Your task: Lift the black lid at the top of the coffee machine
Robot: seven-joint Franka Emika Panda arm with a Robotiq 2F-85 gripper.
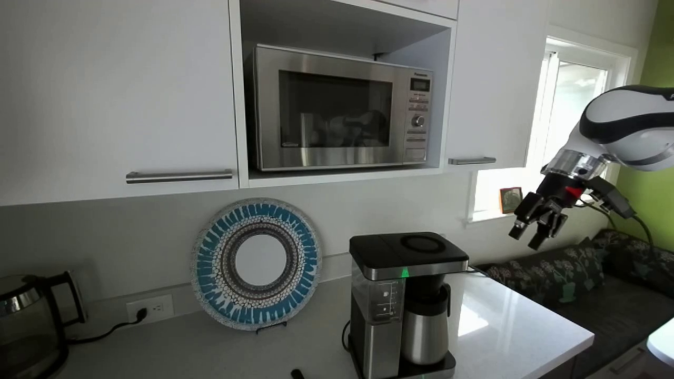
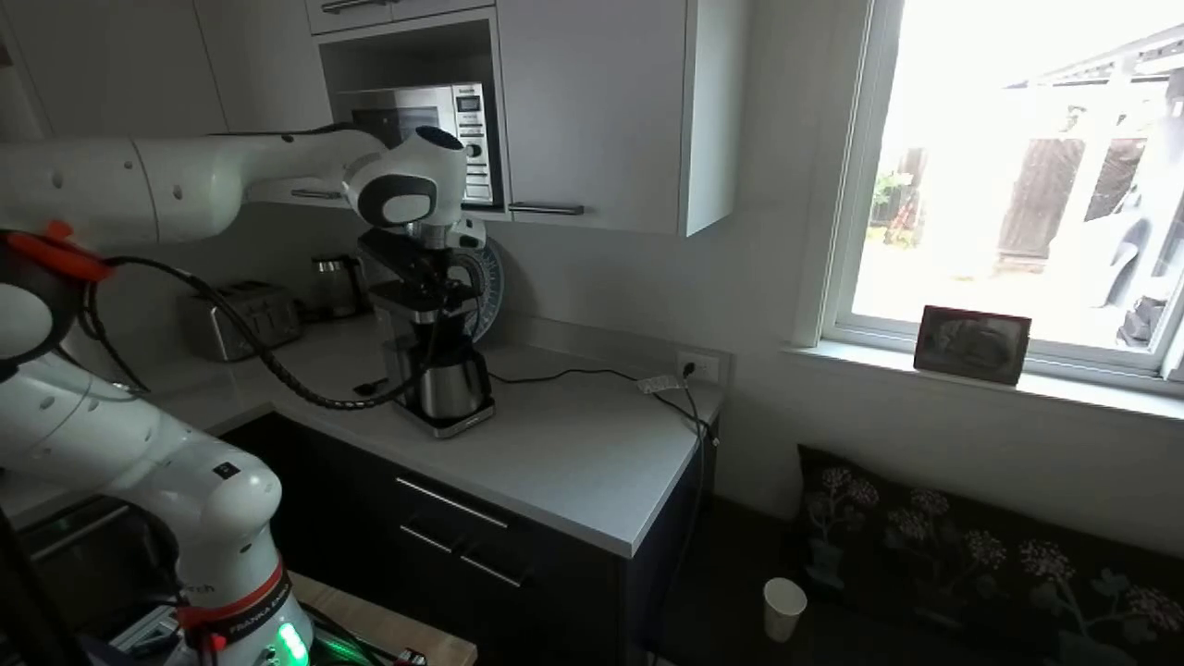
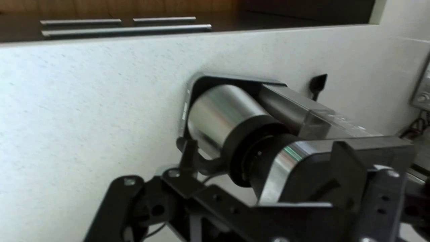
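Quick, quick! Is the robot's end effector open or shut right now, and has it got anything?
End effector: open, with its fingers spread apart and nothing held between them.

The arm (image 1: 626, 129) is outstretched — pincer (image 1: 526, 238) angled downward, fingers (image 3: 347, 174) spread.

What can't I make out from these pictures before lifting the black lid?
Full outline of the black lid: in the wrist view, a gripper finger hides part.
Contents of the steel carafe: hidden by its opaque wall in every view.
Markings on the water tank: too small to read in an exterior view.
Rest of the black utensil: behind the coffee machine in the wrist view.
Glass kettle: cut off by an exterior view's left edge.
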